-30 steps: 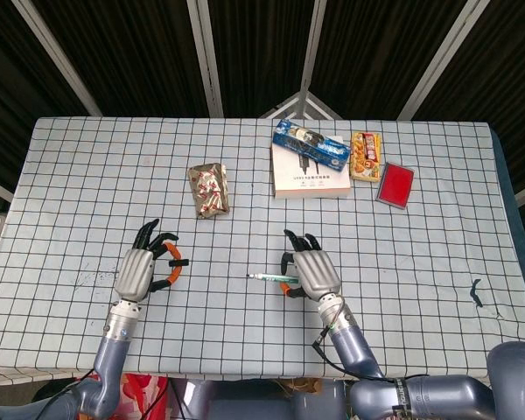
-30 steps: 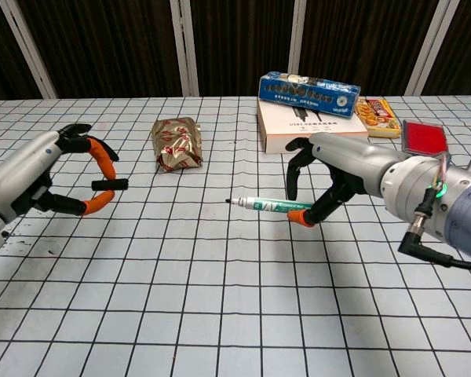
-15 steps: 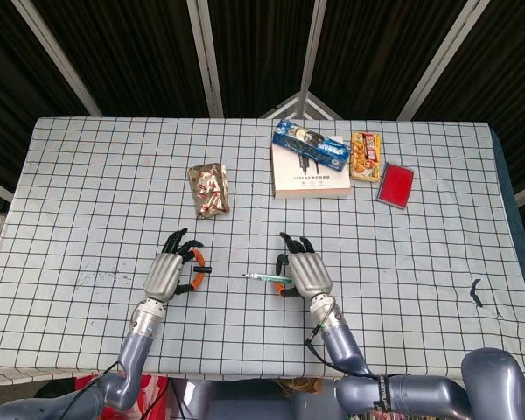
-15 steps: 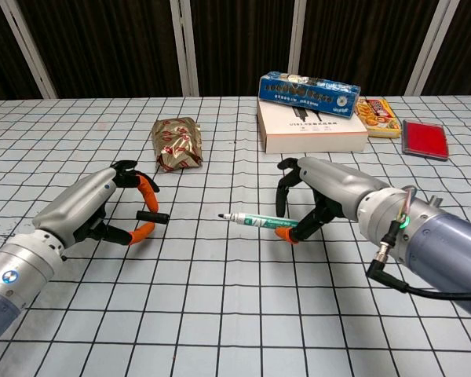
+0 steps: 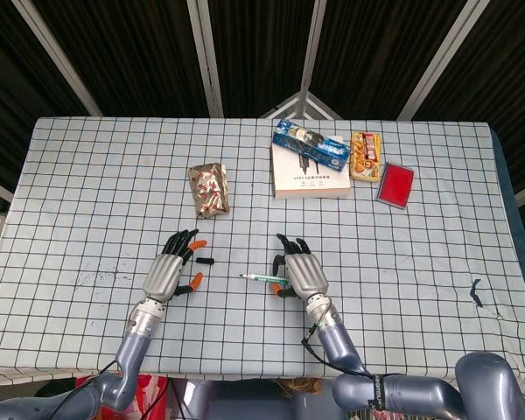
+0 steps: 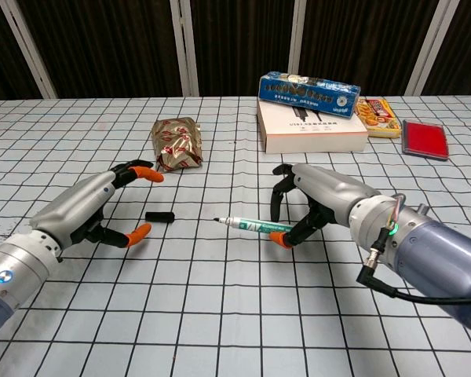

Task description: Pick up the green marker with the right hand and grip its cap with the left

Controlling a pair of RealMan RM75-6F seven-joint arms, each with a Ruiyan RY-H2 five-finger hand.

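Left of the marker, the left hand hovers over the checked tabletop, fingers spread and holding nothing. A small black cap lies on the cloth just beside its fingertips, between the hand and the marker's bare tip. Behind the cap sits a crinkled foil packet with red print that cannot be read.

The marker is pinched in the right hand, between thumb and fingers at its back end, tip pointing toward the left hand; it has a white and green barrel whose label is too small to read.

Far behind the marker, near the tabletop's back edge, a white box carries a blue packet; the writing on both is illegible. Right of these lie a snack pack and a red case. Bare cloth surrounds the marker in front and to both sides.
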